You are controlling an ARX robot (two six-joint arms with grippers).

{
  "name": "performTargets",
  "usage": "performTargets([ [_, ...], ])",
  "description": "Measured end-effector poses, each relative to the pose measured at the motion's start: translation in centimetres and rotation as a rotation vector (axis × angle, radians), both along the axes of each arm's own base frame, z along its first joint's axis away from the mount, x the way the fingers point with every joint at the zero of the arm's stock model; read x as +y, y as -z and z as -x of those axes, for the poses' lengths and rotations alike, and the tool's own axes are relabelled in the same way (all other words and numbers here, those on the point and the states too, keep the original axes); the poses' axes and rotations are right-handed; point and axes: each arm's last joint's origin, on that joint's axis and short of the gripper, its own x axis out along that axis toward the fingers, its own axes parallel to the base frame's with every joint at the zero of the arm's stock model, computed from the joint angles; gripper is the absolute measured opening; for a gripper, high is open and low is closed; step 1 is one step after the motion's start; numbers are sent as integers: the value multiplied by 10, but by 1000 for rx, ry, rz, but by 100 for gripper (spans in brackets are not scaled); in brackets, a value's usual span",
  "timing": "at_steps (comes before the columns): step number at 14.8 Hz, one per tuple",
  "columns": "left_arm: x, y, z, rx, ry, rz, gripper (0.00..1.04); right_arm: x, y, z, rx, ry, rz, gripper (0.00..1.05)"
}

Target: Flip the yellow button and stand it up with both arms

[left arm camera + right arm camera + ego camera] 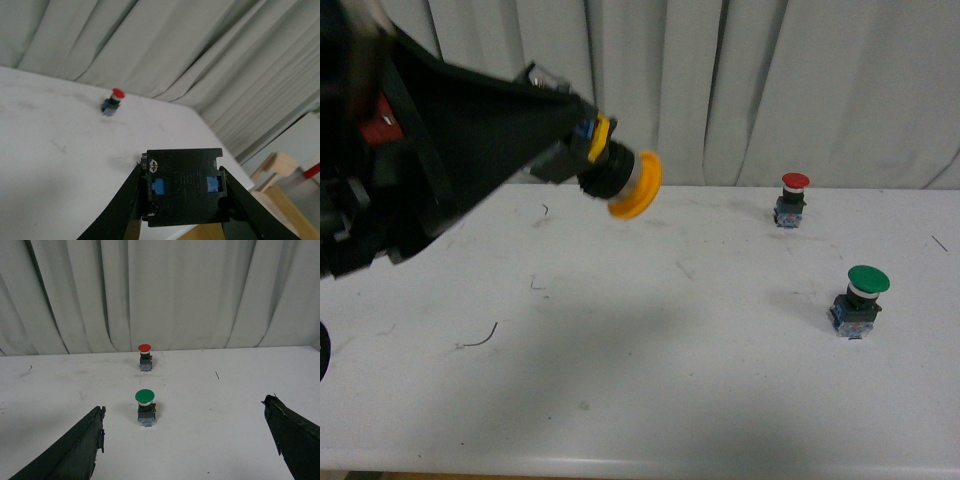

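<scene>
A: Where is the yellow button [620,180]?

B: In the air over the bench [650,400], well to the left of the green button [860,300] and higher than it. The left pincer [582,145] is clamped on its boxy end. The yellow cap sticks out past the tips, tilted down and facing toward the green button's side.

A: Does the left wrist view confirm the grip?

B: Yes. There the yellow button [182,187] shows its black back with two blue inserts. A black finger [125,210] presses on each side of it.

A: And the right pincer [184,410]?

B: Spread wide and holding nothing. In its wrist view the green button [145,407] stands upright on the bench, apart from both tips.

A: Anything else near the green button?

B: The red button [792,198] stands upright beyond it, closer to the pale curtain [770,80] and slightly left.
</scene>
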Motion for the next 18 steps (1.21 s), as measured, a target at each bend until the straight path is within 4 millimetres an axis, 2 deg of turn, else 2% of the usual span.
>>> performTargets([
  [2,-1,4,-7,-22,53,139,36,0,0,0,0,0,0,98],
  [11,-4,34,-15,175,56,182,36,0,0,0,0,0,0,98],
  [18,-8,32,-13,189,59,219,36,0,0,0,0,0,0,98],
])
